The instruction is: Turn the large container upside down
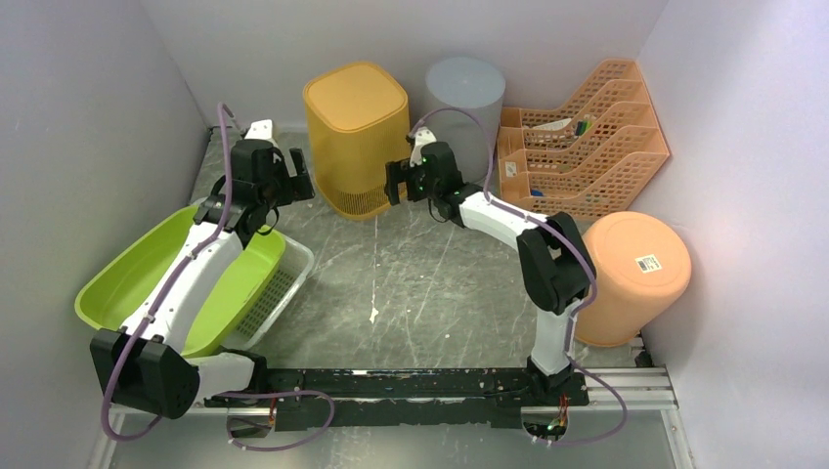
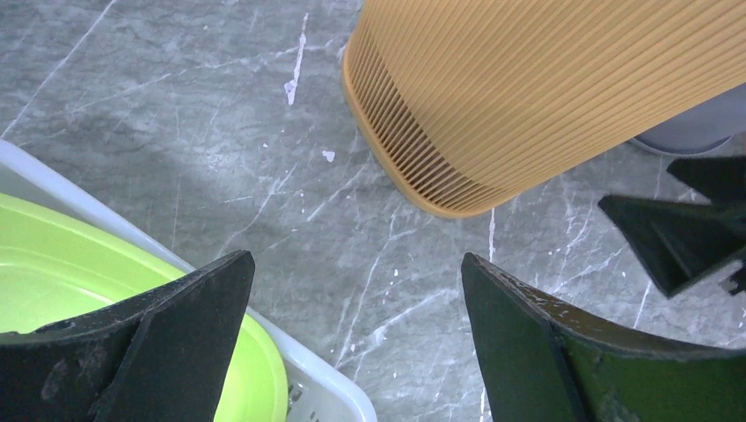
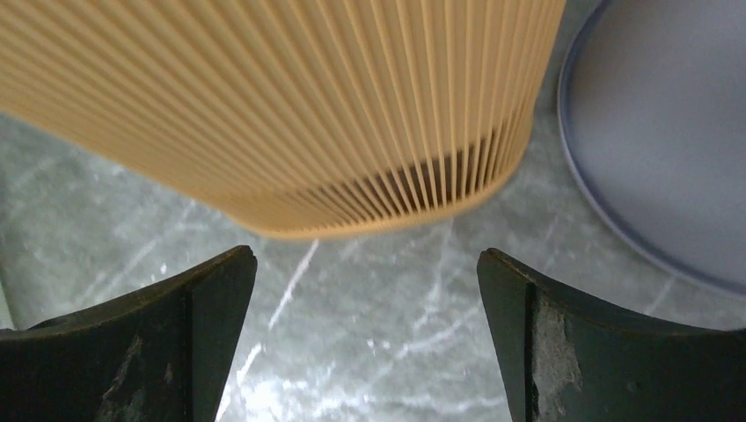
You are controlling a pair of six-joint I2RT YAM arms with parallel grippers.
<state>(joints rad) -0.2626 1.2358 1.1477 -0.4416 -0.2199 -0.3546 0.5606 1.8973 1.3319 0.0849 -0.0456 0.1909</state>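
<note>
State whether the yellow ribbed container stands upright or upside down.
Upside down, apparently: the yellow ribbed container shows a closed face on top, its slotted end on the table.

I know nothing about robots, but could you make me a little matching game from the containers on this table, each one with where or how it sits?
Things:
1. yellow bin
2. grey bin
3. peach bin
4. green tub

Places:
A. upside down, far right
B. resting in the white basket
C. upside down at the back, next to the orange trays
D. upside down, ribbed walls, back centre

Pairs: 1-D, 2-C, 3-A, 4-B.
</note>
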